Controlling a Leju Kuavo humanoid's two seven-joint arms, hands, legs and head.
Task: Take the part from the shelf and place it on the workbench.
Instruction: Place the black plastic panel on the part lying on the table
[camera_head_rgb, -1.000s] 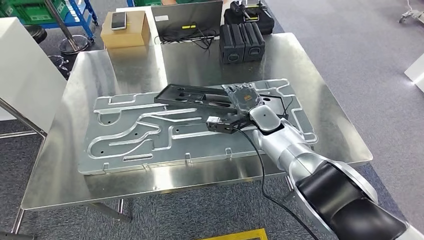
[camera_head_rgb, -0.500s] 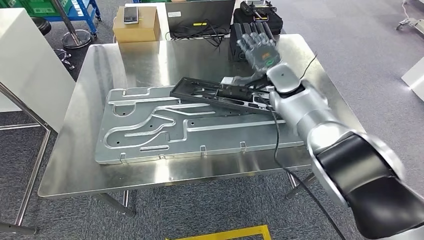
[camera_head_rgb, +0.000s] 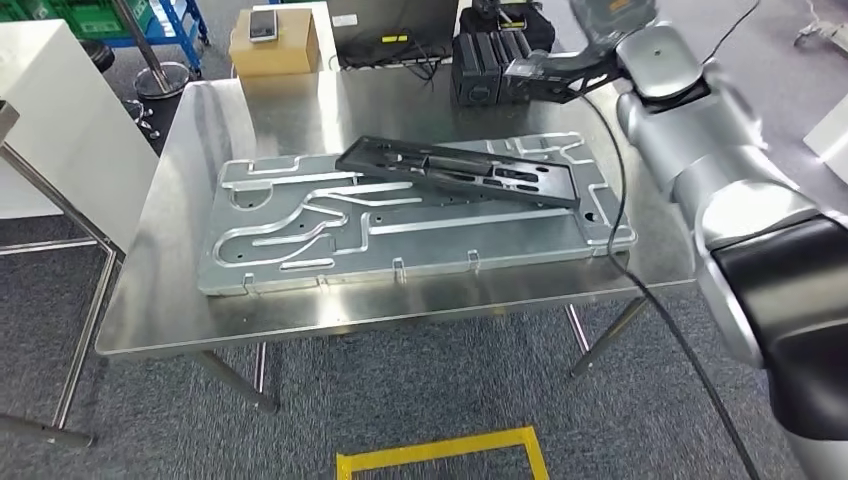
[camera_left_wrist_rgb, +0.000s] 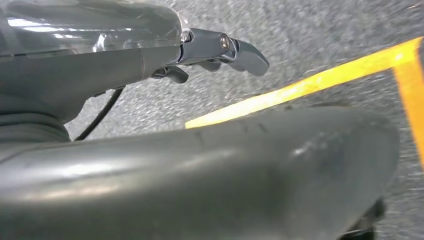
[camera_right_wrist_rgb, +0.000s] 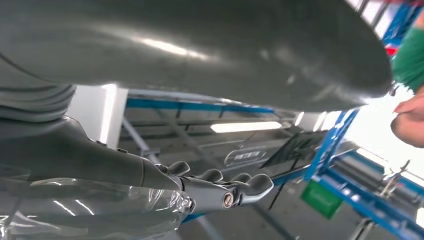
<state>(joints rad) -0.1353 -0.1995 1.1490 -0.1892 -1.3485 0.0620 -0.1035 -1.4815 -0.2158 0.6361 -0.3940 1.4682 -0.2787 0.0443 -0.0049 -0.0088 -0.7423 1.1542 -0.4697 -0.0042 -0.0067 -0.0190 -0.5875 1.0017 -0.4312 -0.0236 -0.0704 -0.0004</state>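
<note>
The bench (camera_head_rgb: 160, 310) carries a large grooved metal plate (camera_head_rgb: 300, 250). Across the plate's far side lies the part (camera_head_rgb: 455, 170), a long black flat frame with cut-outs, resting free of either hand. It looks stiff, moderately heavy and smooth-edged; a hold near mid-length on a long rail would likely balance it best. The left hand (camera_left_wrist_rgb: 220, 50) hangs over the floor, fingers loosely curled, holding nothing. The right hand (camera_right_wrist_rgb: 220, 187) is raised, fingers apart, holding nothing.

long black flat part (camera_head_rgb: 462, 171) lying diagonally across grooved aluminium plate (camera_head_rgb: 300, 235), bare steel workbench (camera_head_rgb: 200, 130) margin open left and front, black boxes (camera_head_rgb: 480, 65), cardboard box (camera_head_rgb: 275, 45) crowding back edge, right arm (camera_head_rgb: 700, 130) raised over right rear corner
</note>
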